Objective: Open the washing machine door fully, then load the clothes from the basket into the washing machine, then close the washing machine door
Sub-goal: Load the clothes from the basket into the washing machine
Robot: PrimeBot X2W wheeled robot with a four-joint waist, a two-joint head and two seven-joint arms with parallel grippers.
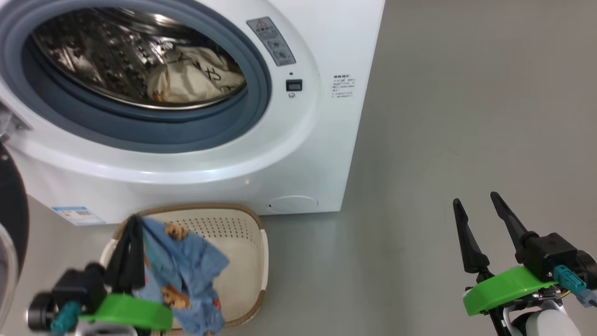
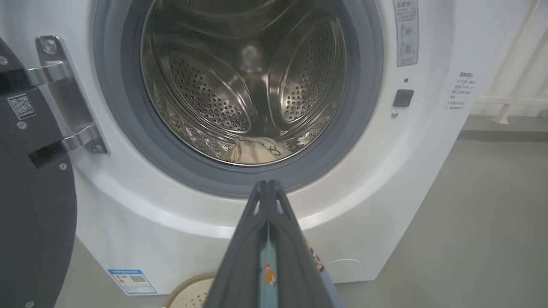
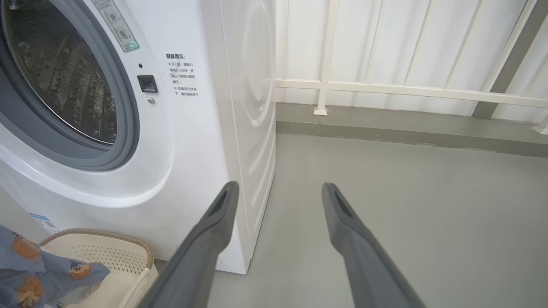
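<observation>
Your left gripper (image 1: 134, 220) pinches a blue garment (image 1: 186, 266) above the basket (image 1: 242, 228); your right gripper (image 1: 475, 198) sits with fingers spread, holding nothing. Beyond, the washing machine (image 1: 326, 116) stands with its door (image 1: 11, 200) swung left, a cream piece (image 1: 196, 77) in the drum (image 1: 93, 51).

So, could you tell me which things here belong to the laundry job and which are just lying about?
Job: big white front-loading washing machine; its open round black-rimmed door; small cream perforated plastic basket; light blue orange-printed garment, pinched by the shut left gripper; cream garment in the steel drum.
Lying about: white barred railing; grey floor.
</observation>
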